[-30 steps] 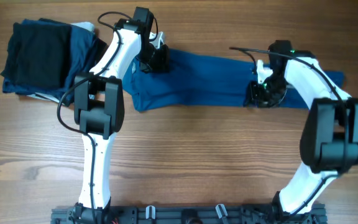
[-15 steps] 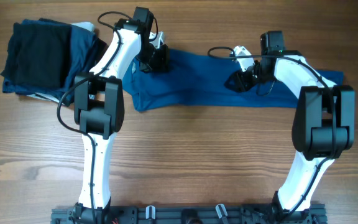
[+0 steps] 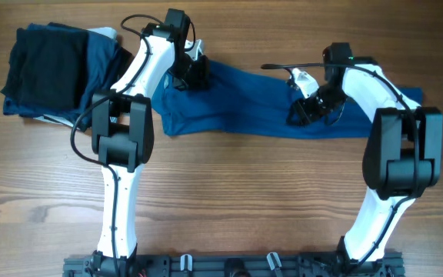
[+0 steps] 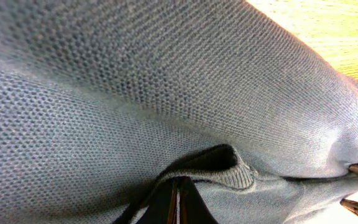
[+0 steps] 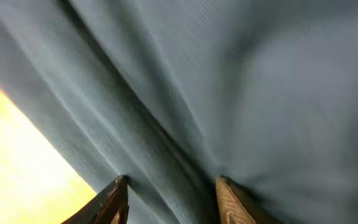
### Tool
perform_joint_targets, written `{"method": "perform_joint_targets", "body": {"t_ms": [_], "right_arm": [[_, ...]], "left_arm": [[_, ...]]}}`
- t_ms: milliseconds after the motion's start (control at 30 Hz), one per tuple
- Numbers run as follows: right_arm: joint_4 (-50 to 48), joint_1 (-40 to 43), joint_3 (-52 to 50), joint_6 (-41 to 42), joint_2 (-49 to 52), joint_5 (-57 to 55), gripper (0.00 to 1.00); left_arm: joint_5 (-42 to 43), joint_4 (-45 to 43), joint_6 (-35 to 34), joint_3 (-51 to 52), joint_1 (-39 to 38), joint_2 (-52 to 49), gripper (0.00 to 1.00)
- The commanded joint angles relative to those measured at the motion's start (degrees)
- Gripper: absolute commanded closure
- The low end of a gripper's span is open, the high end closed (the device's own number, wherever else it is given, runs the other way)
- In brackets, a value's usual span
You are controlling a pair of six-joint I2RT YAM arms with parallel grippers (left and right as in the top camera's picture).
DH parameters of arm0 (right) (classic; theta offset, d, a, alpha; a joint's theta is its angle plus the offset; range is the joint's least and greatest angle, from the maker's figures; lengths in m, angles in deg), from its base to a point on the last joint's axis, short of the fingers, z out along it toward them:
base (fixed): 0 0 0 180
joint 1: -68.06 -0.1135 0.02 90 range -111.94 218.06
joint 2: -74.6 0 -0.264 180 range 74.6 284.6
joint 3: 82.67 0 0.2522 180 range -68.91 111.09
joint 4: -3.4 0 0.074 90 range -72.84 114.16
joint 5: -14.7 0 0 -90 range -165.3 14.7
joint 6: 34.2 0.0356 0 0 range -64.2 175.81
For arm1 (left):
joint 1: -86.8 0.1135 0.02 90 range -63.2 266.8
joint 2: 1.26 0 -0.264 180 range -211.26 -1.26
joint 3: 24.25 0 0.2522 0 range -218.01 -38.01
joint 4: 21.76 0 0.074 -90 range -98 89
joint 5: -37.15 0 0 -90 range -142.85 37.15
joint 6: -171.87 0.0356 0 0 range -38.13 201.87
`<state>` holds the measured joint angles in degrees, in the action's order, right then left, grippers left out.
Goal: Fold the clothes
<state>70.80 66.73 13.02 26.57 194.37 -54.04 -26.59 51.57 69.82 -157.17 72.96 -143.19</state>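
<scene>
Two grippers rest on the blue polo shirt [image 3: 241, 104], which lies stretched along the table [image 3: 244, 192] from one pair of jaws to the other. On the left gripper [image 3: 194, 75] the jaws are closed, pinching shirt fabric at their tips. On the right gripper [image 3: 304, 112] the jaws stand apart, fingertips [image 5: 115, 198] against the cloth, with a ridge of fabric between them.

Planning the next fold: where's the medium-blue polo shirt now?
Overhead, the medium-blue polo shirt lies stretched along the far side of the wooden table, right of the dark folded garments, from the left gripper past the right gripper.
</scene>
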Motion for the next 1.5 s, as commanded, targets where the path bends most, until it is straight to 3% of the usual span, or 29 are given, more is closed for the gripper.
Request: {"method": "perform_joint_targets", "body": {"t_ms": [0,133,333,467,600,633,900,1067,1267,1467], "right_arm": [[3.3,1.0,-0.6,9.0,0.5,-17.4,0.5],[3.7,1.7,-0.6,11.4,0.6,-18.8,0.49],[6.0,3.9,-0.6,28.6,0.5,-23.5,0.5],[6.6,4.8,0.4,31.3,0.5,-22.1,0.46],[10.4,5.7,10.2,31.3,-1.9,-21.3,0.21],[12.2,6.8,12.3,31.4,-2.1,-21.3,0.2],[8.2,19.8,13.4,30.7,-2.1,-21.5,0.25],[2.0,27.0,13.2,27.3,-1.9,-17.0,0.34],[-5.4,28.2,13.2,24.8,3.5,-13.2,0.37],[-11.4,28.4,13.2,26.0,8.3,-16.3,0.32]], "left_arm": [[-3.8,0.4,1.2,0.1,1.0,-1.3,0.96],[-3.9,0.4,1.2,0.1,1.0,-1.3,0.96],[-5.9,0.4,1.2,0.1,1.0,-1.3,0.96],[-6.0,0.4,1.2,0.1,1.0,-1.3,0.96],[-6.0,0.3,1.2,0.1,1.0,-1.3,0.96],[-6.0,0.7,1.2,0.1,1.0,-1.3,0.96],[-6.0,2.2,0.5,-5.1,0.6,5.1,0.96],[-7.5,1.9,-1.9,-4.7,-1.7,7.2,0.96],[-10.1,-0.5,-1.9,-4.1,-5.6,2.6,0.94],[-11.6,-1.0,-1.9,-3.8,-6.3,-1.2,0.94]]}}
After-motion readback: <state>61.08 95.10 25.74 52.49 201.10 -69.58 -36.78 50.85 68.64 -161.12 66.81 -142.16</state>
